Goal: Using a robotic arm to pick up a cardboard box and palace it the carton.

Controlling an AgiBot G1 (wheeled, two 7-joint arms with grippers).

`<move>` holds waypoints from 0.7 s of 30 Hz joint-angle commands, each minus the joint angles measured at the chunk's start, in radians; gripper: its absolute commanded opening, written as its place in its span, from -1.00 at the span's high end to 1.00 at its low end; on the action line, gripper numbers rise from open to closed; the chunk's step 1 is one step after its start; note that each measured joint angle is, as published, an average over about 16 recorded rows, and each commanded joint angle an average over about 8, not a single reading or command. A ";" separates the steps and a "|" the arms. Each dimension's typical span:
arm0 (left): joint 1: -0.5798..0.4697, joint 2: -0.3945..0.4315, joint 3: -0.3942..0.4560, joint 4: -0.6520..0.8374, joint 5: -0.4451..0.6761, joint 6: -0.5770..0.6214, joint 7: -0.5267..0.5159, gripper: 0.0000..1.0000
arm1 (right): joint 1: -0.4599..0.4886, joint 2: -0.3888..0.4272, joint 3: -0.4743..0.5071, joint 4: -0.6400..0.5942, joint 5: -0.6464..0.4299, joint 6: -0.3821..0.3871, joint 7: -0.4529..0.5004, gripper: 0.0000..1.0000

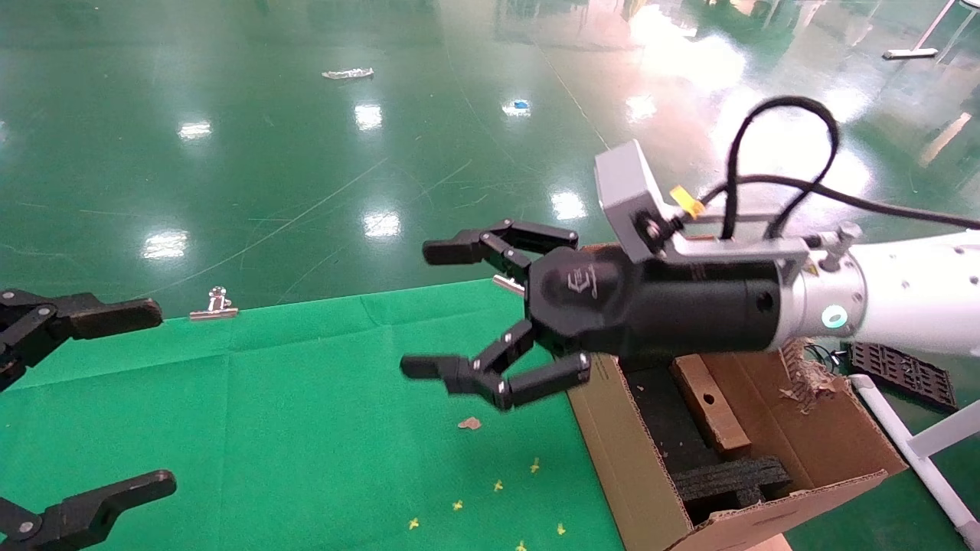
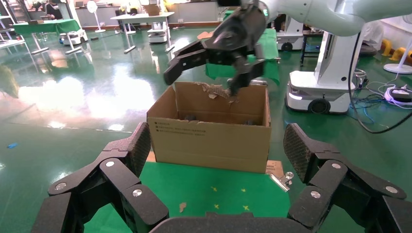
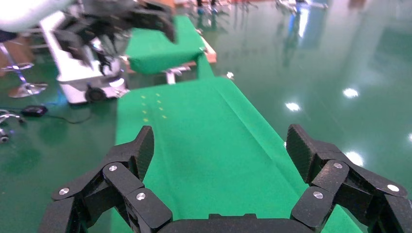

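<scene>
The carton point(image 1: 612, 436) stands at the right end of the green cloth, flaps up, one torn, with black foam point(image 1: 731, 478) inside. The small cardboard box point(image 1: 716, 417), reddish-brown with a round hole, lies inside the carton against the foam. My right gripper point(image 1: 432, 308) on the white arm is open and empty, held in the air above the cloth just left of the carton. It also shows above the carton point(image 2: 209, 141) in the left wrist view point(image 2: 201, 82). My left gripper point(image 1: 138, 402) is open and empty at the cloth's left end.
A metal binder clip point(image 1: 214, 304) holds the cloth's far edge; another point(image 2: 282, 180) sits by the carton's corner. Yellow cross marks point(image 1: 498, 485) and a cardboard scrap point(image 1: 469, 422) lie on the cloth. A black tray point(image 1: 903, 375) and a white frame point(image 1: 919, 451) stand right of the carton.
</scene>
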 commanded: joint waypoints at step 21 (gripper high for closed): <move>0.000 0.000 0.000 0.000 -0.001 -0.001 0.000 -1.00 | -0.182 0.008 0.175 0.148 0.076 -0.040 -0.050 -1.00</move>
